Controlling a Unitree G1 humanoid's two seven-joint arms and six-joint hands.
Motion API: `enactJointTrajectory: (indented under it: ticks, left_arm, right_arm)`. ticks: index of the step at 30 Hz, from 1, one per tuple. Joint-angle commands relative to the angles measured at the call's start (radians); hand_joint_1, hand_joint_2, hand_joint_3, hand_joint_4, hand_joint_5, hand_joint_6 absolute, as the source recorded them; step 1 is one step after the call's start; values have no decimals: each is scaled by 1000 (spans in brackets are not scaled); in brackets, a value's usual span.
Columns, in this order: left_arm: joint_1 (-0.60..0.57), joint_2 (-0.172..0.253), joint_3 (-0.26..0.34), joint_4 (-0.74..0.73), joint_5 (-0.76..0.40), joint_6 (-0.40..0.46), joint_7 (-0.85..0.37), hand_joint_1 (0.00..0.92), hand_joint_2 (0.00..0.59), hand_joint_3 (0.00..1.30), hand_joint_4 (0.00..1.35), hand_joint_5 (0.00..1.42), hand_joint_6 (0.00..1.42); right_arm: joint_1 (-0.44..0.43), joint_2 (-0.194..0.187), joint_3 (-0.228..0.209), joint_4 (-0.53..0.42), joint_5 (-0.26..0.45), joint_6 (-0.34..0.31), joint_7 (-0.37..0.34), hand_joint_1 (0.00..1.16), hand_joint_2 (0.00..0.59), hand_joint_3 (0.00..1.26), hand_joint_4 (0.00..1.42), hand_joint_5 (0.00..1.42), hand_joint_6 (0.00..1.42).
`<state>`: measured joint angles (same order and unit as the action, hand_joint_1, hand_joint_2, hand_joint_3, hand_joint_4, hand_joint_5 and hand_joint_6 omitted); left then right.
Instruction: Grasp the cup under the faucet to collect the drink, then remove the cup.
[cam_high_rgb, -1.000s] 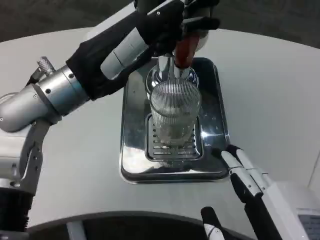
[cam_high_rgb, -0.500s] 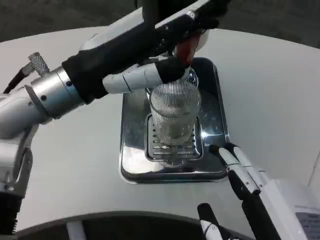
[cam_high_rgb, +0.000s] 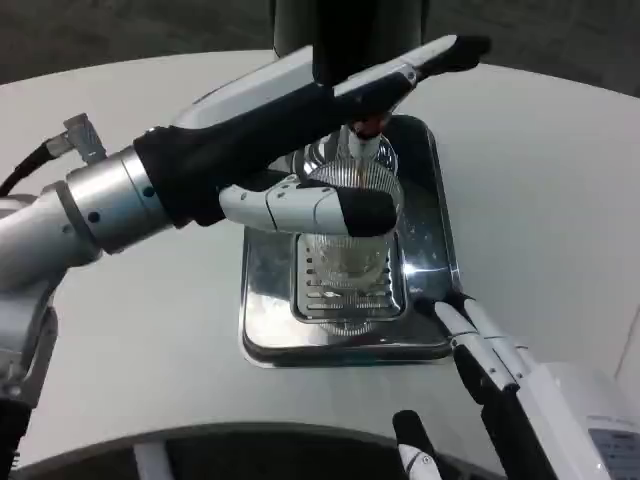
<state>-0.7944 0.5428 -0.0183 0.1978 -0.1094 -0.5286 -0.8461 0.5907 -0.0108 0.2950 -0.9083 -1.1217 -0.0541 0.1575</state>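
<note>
Standing on the tray's (cam_high_rgb: 262, 300) grate under the faucet (cam_high_rgb: 358, 140), the cup (cam_high_rgb: 348, 255) sits just behind the left hand (cam_high_rgb: 330, 150), fingers spread and empty; the right hand (cam_high_rgb: 478, 345), also spread, waits beside the tray.
</note>
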Motion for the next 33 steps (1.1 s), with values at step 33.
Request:
enactJointTrajectory:
  ticks: [33]
  left_arm:
    - [56,87,-76,-99,175,-143,113,0,79,0,0,0,0]
  right_arm:
    - [-311,106,9,280,124,241,-57,478,311,0,0,4,216]
